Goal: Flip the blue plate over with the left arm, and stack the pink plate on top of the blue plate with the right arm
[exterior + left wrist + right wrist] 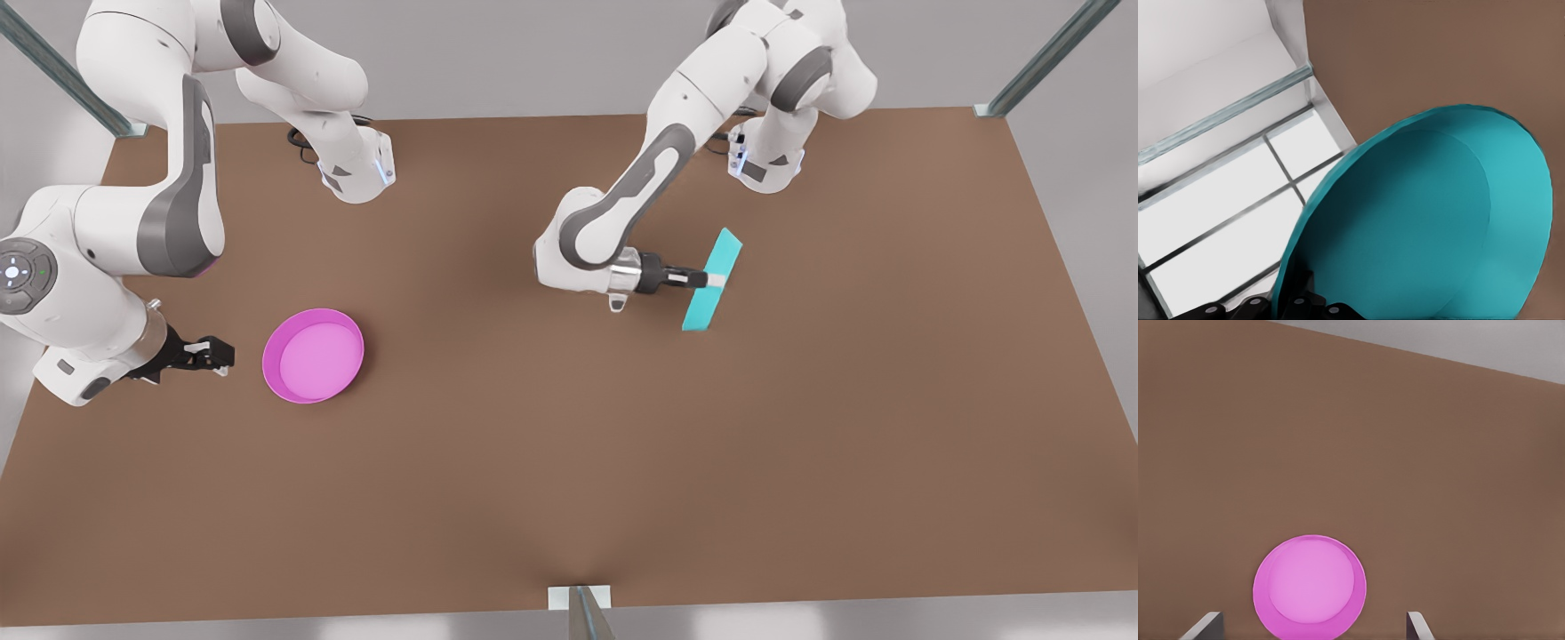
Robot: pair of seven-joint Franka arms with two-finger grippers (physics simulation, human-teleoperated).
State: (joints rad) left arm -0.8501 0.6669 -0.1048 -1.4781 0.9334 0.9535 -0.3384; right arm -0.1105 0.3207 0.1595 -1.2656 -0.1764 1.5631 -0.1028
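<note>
On the brown table (569, 462), we see 2 arms partway into the first of 2 jobs. The left gripper (702, 279), at the front view's right, is clamped on the rim of the blue plate (713, 281) and holds it on edge, clear of the table as far as we can judge, so that from the front it reads as a thin tilted strip; the left wrist view looks along the gripper at the broad face of the blue plate (1418, 220), with the black fingers pinching its near edge. We judge the flip to be about half done: the plate is raised and turned upright, but not yet turned over and laid down. The pink plate (313, 356) lies flat and right way up at the front view's left, well apart from the blue one and untouched. The right gripper (220, 356) waits just beside it, its fingers apart and empty, pointed at the pink plate (1309, 587) in its wrist view. Left to do, by our reading: finish the turn, set the blue plate down inverted, release it, then lift the pink plate across and stack it on top.
</note>
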